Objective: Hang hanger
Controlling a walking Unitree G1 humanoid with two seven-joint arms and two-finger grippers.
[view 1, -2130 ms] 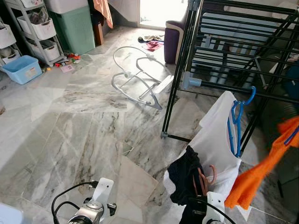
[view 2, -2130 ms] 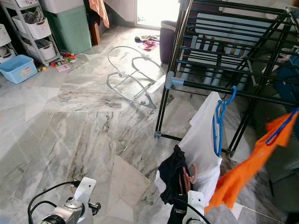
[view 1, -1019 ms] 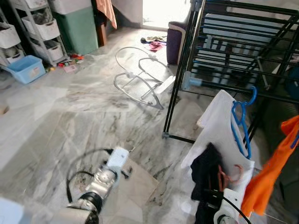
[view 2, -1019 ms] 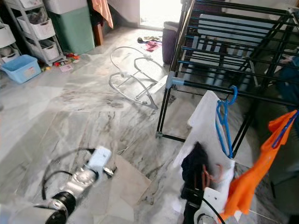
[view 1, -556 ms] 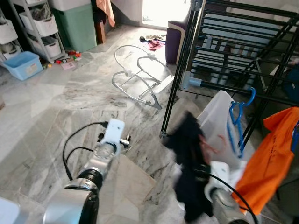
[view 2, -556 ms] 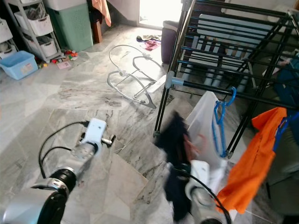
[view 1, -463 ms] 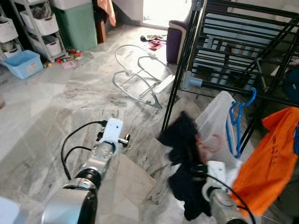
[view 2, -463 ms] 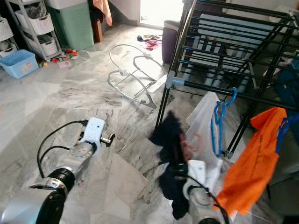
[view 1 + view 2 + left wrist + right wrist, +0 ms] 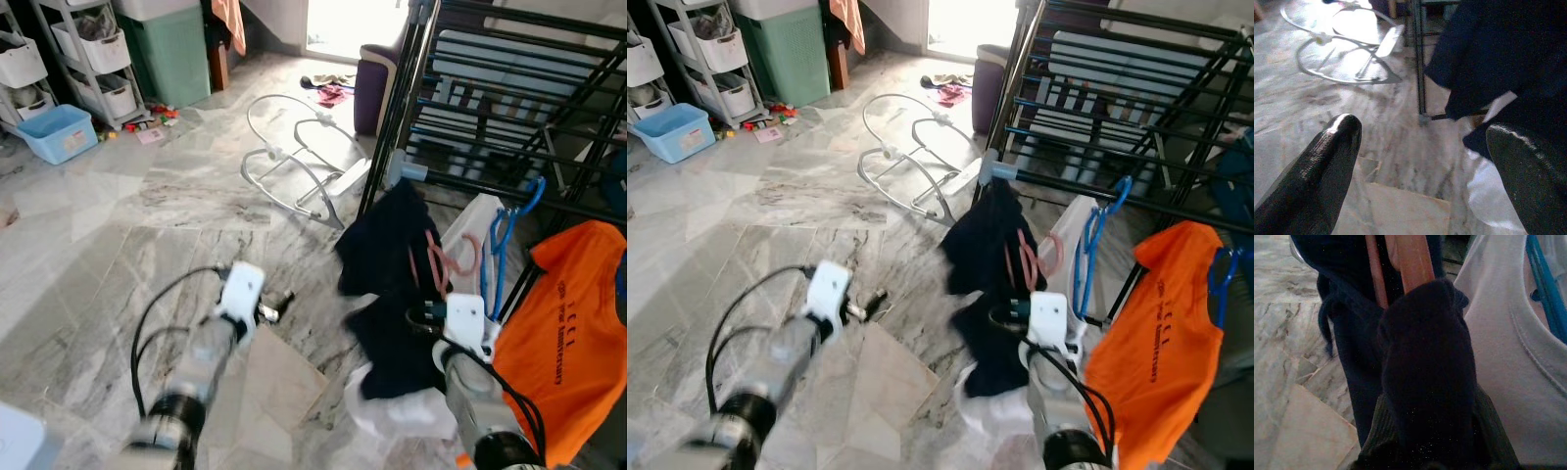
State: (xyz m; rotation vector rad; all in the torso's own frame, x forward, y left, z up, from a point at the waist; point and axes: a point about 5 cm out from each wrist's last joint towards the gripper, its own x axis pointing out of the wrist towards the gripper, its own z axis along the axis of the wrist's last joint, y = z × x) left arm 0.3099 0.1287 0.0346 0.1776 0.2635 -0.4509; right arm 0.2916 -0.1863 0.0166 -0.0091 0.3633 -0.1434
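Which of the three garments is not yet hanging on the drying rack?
The dark garment on the pink hanger, held up by the right hand. The white shirt and orange shirt hang from blue hangers.

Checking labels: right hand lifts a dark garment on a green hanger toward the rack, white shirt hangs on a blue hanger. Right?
Not quite: the hanger with the dark garment is pink, not green, as the left eye view shows. The rest holds: the right hand lifts it toward the rack, and the white shirt hangs on a blue hanger.

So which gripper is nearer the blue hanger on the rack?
Right. The right gripper is just beside the blue hanger, raising a pink hanger with a dark garment. The left gripper hovers over the floor, well away.
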